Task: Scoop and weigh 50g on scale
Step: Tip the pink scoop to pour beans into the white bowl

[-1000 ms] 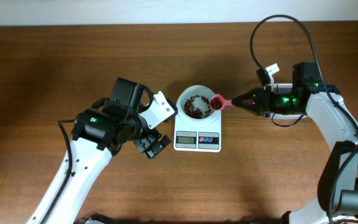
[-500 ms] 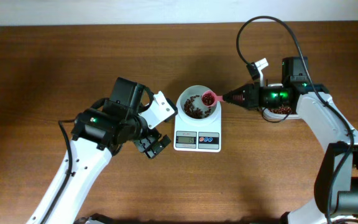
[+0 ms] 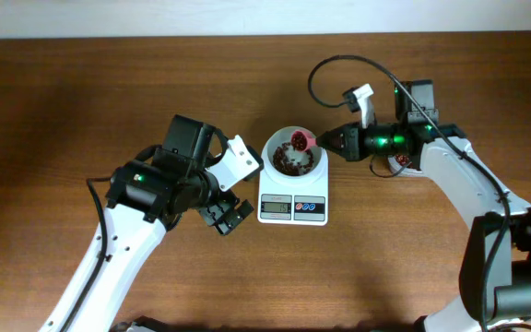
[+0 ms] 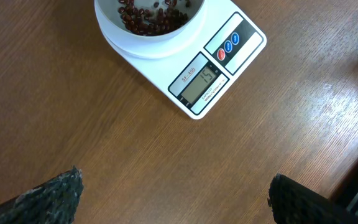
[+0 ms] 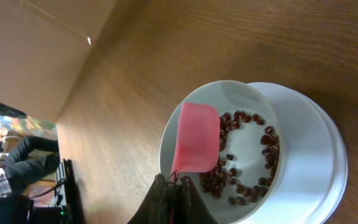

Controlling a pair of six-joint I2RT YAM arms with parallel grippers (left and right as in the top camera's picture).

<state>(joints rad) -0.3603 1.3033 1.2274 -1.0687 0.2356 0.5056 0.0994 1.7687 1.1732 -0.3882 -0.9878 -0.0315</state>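
Right hand (image 3: pixel 332 141), pink spoon (image 3: pixel 300 140) over scale (image 3: pixel 277 209)

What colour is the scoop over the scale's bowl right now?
Pink. The scoop shows best in the right wrist view, above the beans in the white bowl.

Brown wood-grain table (image 3: pixel 63 92), pale strip (image 3: pixel 247 14) beyond its far edge

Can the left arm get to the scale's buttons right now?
Probably yes: the open left gripper hangs beside the scale with nothing between, and the pink spoon is over the bowl, not the buttons.
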